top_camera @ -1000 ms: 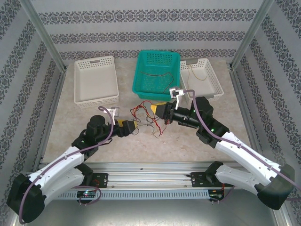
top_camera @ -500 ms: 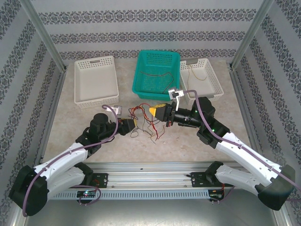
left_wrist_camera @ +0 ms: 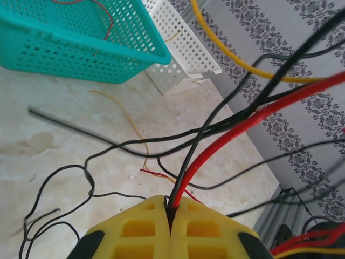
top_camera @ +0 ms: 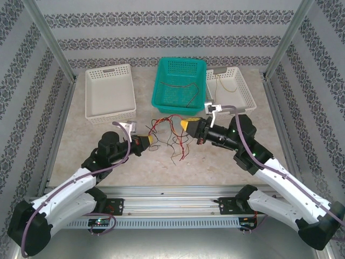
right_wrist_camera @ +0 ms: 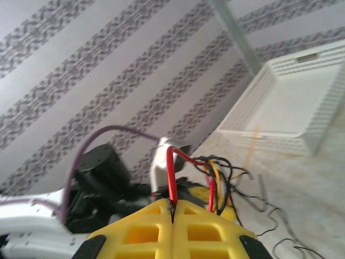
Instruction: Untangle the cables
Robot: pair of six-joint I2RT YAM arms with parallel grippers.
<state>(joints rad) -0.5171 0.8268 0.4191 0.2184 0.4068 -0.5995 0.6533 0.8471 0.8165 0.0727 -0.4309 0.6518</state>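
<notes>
The cables (top_camera: 172, 137) lie as a loose red, black and yellow-tan tangle on the counter (top_camera: 205, 163) in the middle of the top view, strung between the two tools. The left tool (top_camera: 153, 139), left of centre, is clenched on a red strand and a black one (its wrist view shows both pinched where the yellow pads meet). The right tool (top_camera: 184, 124), just right of centre, is clenched on a red strand. At upper centre a teal basket (top_camera: 175, 106) holds a few more strands. The white basket (top_camera: 248, 100) beside it on the right holds a yellow one.
</notes>
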